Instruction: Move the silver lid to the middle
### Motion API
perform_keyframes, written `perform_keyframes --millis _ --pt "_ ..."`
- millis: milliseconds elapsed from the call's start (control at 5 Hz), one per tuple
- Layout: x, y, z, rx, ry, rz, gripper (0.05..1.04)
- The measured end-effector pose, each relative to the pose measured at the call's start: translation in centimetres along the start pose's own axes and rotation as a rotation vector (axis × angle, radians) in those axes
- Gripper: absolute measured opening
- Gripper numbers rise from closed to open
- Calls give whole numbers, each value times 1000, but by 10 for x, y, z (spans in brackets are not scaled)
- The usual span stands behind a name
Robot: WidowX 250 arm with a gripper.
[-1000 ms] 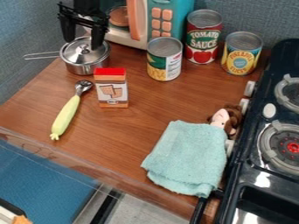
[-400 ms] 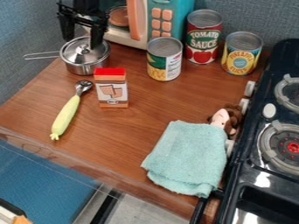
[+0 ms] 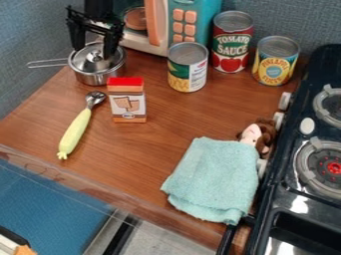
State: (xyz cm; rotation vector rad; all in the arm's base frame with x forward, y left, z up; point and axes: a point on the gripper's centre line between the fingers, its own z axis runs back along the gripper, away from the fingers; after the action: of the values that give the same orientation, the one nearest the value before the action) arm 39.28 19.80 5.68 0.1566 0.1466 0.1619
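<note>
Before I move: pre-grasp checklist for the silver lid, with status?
1. Gripper open: ok, fingers apart.
2. Gripper at the lid: ok, at the lid's far side in the image.
3. Lid on the pot: ok, resting on top.
4. Lid's knob squarely between the fingers: cannot tell, depth unclear from this angle.
5. Straight path to the middle unobstructed: not ok, the red-topped box stands that way; I'd lift over it.

A box with red top [image 3: 126,99] stands beside a spoon with yellow handle [image 3: 75,130]. Three cans [image 3: 188,67] stand near the toy microwave [image 3: 184,26]. A folded towel [image 3: 214,179] touches a doll [image 3: 259,135].
</note>
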Motion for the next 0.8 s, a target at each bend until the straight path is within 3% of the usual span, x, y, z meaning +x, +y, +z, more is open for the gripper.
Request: perform_keyframes --millis 200,400,600,800 --pt "2 -2 -8 -13 41 3 1000" --pt "2 0 -3 -16 46 11 1000" --pt "2 -1 -7 -22 59 17 939" --pt "2 -1 -11 -23 51 30 675"
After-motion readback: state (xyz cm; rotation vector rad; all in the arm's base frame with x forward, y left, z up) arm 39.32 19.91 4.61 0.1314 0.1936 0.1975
